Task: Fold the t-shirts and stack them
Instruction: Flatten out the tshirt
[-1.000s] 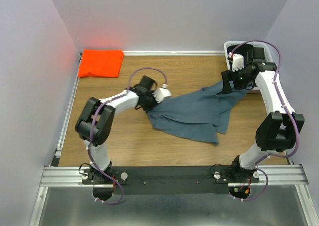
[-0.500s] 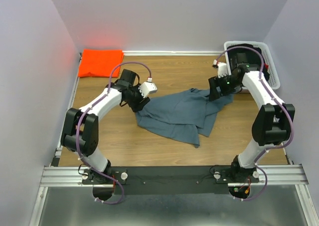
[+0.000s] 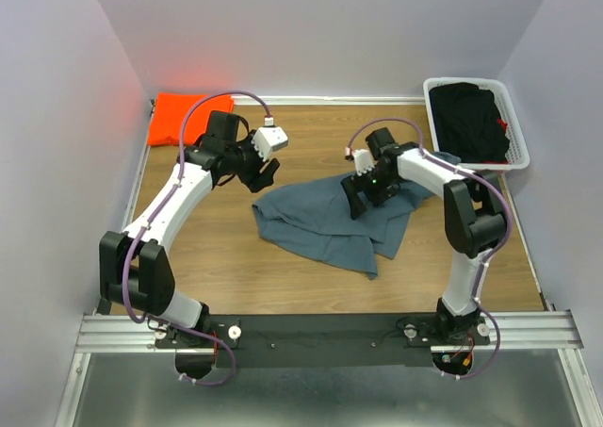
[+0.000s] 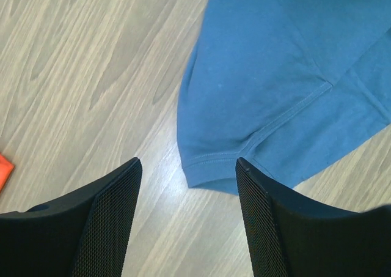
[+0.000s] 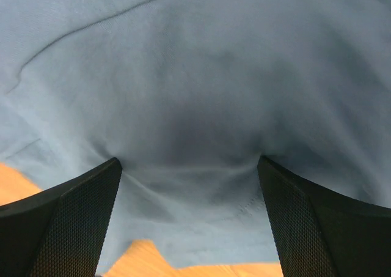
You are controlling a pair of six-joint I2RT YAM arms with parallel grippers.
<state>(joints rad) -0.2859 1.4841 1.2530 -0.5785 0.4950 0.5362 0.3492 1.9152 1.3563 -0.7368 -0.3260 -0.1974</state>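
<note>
Blue shirt (image 3: 325, 221) lies rumpled. Left claw (image 4: 189, 223) gapes wide beside its sleeve hem; right claw (image 5: 189, 219), wide too, hangs low over its cloth. Limp, light fabric, I judge: I'd pinch hems.

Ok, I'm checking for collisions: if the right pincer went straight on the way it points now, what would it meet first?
The slate blue-grey t-shirt: in the right wrist view its cloth fills the whole space ahead of the open right pincer. It looks close, but I cannot tell exactly how near.
</note>
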